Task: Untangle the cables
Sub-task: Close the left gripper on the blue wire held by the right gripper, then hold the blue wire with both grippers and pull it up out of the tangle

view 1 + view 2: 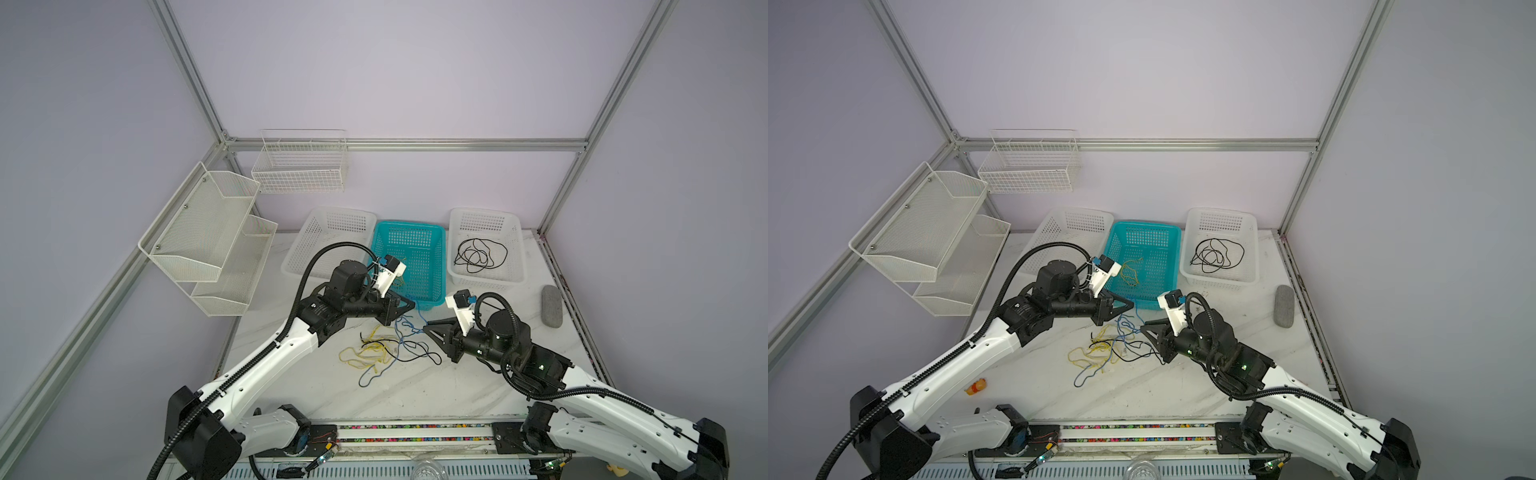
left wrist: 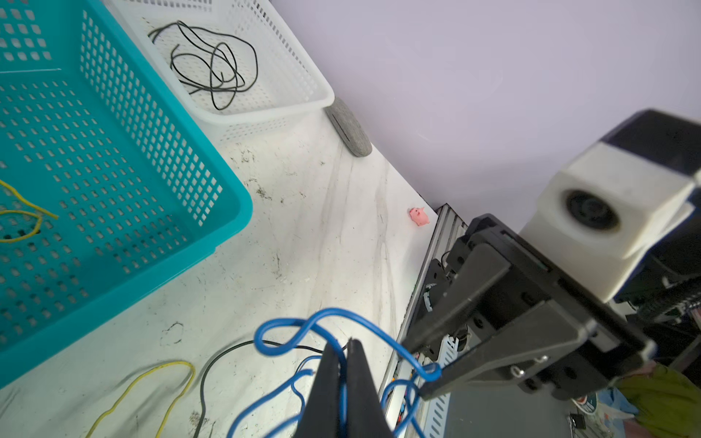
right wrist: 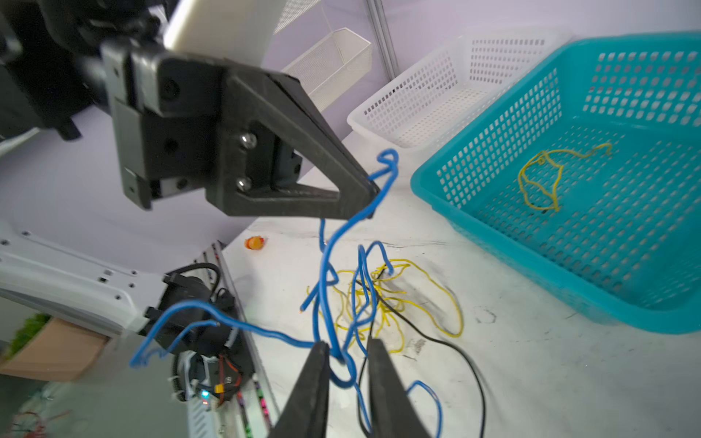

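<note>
A tangle of yellow, blue and black cables (image 1: pixel 386 349) (image 1: pixel 1108 349) lies on the white table between both arms. My left gripper (image 1: pixel 411 305) (image 2: pixel 343 341) is shut on a blue cable (image 2: pixel 258 338) and holds it above the heap, by the teal basket's near corner. My right gripper (image 1: pixel 428 326) (image 3: pixel 345 345) faces it from the right, jaws slightly apart, with a loop of the blue cable (image 3: pixel 323 288) lying loose between its fingers. One yellow cable (image 1: pixel 1129 272) (image 3: pixel 540 182) rests in the teal basket. A coiled black cable (image 1: pixel 480 255) sits in the right white basket.
Three baskets line the back: white (image 1: pixel 328 214), teal (image 1: pixel 409 226), white (image 1: pixel 486 214). A grey oblong case (image 1: pixel 552 306) lies at the right edge. Mesh shelves (image 1: pixel 208 237) hang on the left wall. A small orange toy (image 1: pixel 976 386) and a pink pig (image 2: pixel 418 217) sit near the table edges.
</note>
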{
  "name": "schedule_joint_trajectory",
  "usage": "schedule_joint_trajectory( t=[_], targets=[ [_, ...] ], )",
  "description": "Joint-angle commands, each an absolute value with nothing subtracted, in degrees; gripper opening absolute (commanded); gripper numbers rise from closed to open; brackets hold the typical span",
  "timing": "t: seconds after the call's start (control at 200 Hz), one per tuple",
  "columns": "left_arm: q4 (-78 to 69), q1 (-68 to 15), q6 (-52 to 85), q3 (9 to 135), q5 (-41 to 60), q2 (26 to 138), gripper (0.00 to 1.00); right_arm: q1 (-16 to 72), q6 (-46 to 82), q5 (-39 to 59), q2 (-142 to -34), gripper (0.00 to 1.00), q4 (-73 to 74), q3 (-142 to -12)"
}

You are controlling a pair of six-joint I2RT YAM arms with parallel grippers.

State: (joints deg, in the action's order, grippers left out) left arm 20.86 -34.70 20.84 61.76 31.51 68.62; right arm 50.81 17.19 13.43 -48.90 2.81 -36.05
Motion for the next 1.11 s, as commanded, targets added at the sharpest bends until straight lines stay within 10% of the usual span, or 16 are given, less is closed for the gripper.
schedule_joint_trajectory(
  t=[0.0, 1.1],
  targets=[
    [12.7, -34.7, 24.7, 59.4, 27.0, 63.3, 0.00, 51.2, 18.6, 12.0, -48.0, 0.33, 4.9, -33.8],
    [9.7, -34.7, 30.4, 57.4, 29.8, 61.5, 0.00, 51.3, 13.3, 12.7, -42.8, 0.48, 20.6, -31.9]
  ],
)
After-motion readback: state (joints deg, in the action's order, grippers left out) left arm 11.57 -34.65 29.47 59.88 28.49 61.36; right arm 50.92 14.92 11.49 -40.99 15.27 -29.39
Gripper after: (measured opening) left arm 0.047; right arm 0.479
